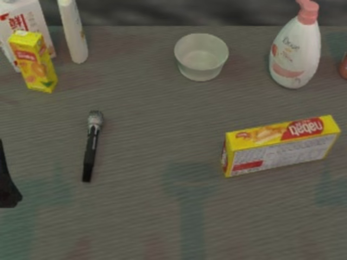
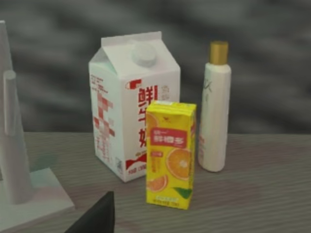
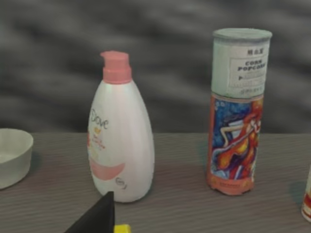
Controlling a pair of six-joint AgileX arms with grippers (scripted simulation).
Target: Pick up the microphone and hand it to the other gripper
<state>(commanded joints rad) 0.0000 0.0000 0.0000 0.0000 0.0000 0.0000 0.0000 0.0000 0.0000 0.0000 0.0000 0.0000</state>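
Black-handled with a grey mesh head, the microphone (image 1: 91, 145) lies flat and untouched on the table's (image 1: 162, 179) left half, head toward the far edge, well apart from the yellow biscuit box (image 1: 282, 143) on the right. Only a dark sliver of the left arm (image 1: 7, 181) shows at the left border; whether either gripper's fingers are apart or together cannot be told. A juice carton (image 1: 36, 59) stands beyond.

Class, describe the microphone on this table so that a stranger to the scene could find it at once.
Start at the table's left side in the top view, below the yellow juice carton. There the microphone lies flat and alone on bare tabletop. It is the only slim black stick with a rounded grey mesh head; everything around it is a box, bottle or bowl.
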